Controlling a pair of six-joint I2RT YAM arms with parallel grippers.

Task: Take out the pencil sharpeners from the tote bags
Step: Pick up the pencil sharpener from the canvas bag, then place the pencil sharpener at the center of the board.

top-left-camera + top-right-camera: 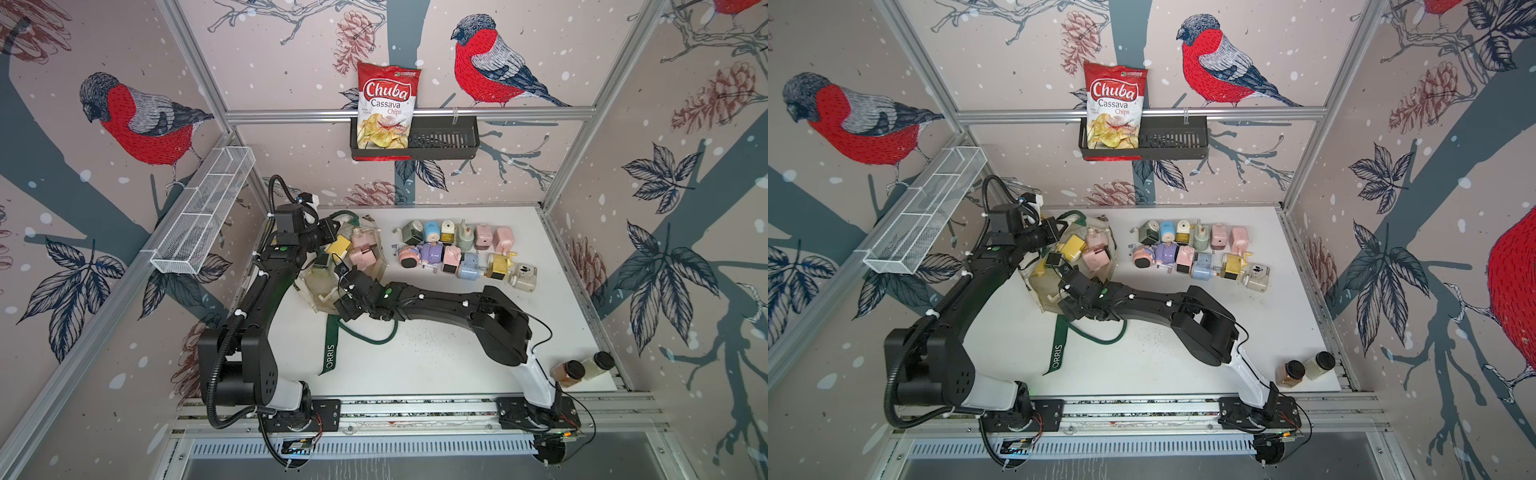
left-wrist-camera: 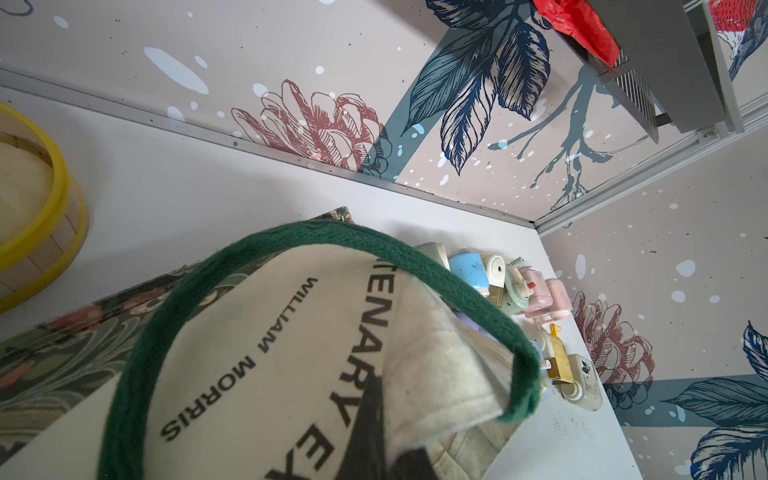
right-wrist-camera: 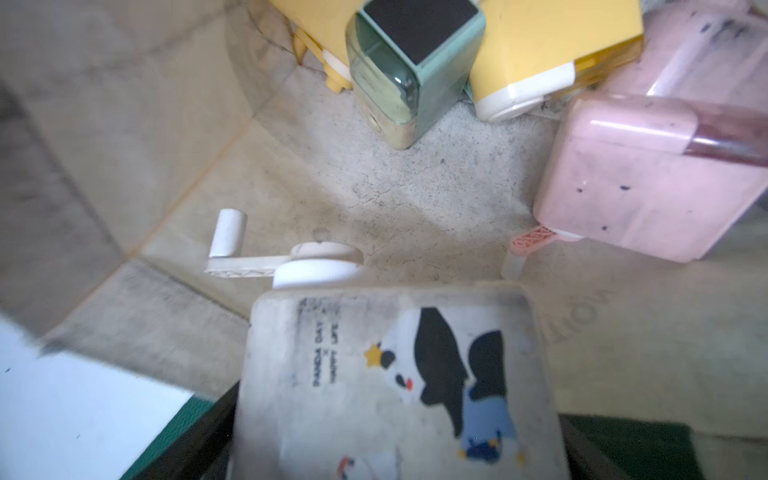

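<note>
My right end effector (image 3: 395, 432) is inside the tote bag (image 3: 374, 195), jaws clamped on a cream panda sharpener (image 3: 395, 365). More sharpeners (image 3: 407, 75) lie just ahead of it. My left end effector (image 1: 332, 235), fully closed, pinches the bag's rim.

Cream tote (image 1: 319, 284) lies open w/ pastel sharpeners (image 1: 362, 254) + panda sharpener (image 3: 399, 374) inside; 12 more rowed beside.

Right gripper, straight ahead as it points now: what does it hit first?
The cream panda sharpener, already between its jaws. Past that, likely the tote bag's cloth floor before the green sharpener; depth is unclear.
</note>
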